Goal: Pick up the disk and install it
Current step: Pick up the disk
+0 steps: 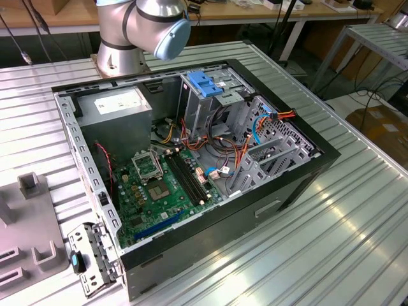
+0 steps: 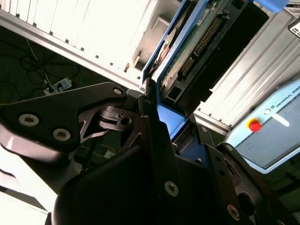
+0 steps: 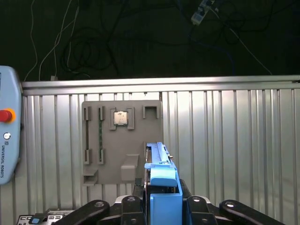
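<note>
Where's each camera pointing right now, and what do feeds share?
Exterior view: off-arm, looking down on the open black computer case on the ribbed metal table; the arm's grey-blue joint shows.
First wrist view: past the black pincer, at the table and a grey fixture tray.
Second wrist view: along the pincer, at the silver-grey disk in blue rails.
Shared: both wrist views show the pincer gripping that disk.

Case [image 1: 210, 239]: side off, open from above.
Motherboard [image 1: 156, 188]: low, free room over it.
Drive cage [image 1: 199, 105]: tall; cables [image 1: 224, 150] (orange, red, blue) crowd its flank.
Power supply [image 1: 118, 107]: fills a corner.
Gripper [image 3: 162, 202] clamping the disk [image 3: 158, 161]: open air around, fixture plate [image 3: 110, 147] beyond it.
</note>
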{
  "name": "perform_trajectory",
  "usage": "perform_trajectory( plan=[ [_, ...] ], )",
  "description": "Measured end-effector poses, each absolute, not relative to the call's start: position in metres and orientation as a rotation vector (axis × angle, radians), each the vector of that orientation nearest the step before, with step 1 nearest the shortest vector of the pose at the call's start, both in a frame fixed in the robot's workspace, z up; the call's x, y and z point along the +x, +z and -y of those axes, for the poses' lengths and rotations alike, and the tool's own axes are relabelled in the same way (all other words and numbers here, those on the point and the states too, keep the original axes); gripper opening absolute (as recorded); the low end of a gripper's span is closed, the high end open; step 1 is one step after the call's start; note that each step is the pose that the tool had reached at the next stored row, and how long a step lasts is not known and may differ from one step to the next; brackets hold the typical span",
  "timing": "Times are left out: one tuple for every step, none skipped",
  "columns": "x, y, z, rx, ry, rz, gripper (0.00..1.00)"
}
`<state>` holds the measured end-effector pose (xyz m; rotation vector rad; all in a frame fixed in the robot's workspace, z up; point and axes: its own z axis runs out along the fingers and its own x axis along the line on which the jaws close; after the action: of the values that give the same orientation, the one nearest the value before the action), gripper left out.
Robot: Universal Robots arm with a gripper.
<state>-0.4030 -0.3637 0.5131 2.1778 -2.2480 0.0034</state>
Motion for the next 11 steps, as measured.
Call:
perform_trajectory(
  plan=[
    [-0.402,0.513,0.364,2.178,0.003,2.248,0.37],
    [-0.401,0.513,0.364,2.178,0.003,2.248,0.37],
    [-0.400,0.513,0.364,2.178,0.003,2.248,0.37],
    [-0.398,0.513,0.364,2.178,0.003,2.248,0.37],
    [-0.396,0.513,0.364,2.178,0.003,2.248,0.37],
    [-0.395,0.513,0.364,2.177,0.003,2.248,0.37],
    [-0.394,0.513,0.364,2.177,0.003,2.248,0.37],
    [-0.393,0.513,0.364,2.177,0.002,2.248,0.37],
    [-0.392,0.513,0.364,2.177,0.002,2.248,0.37],
    [-0.391,0.513,0.364,2.177,0.002,2.247,0.37],
    [-0.390,0.513,0.364,2.177,0.002,2.247,0.37]
  ],
)
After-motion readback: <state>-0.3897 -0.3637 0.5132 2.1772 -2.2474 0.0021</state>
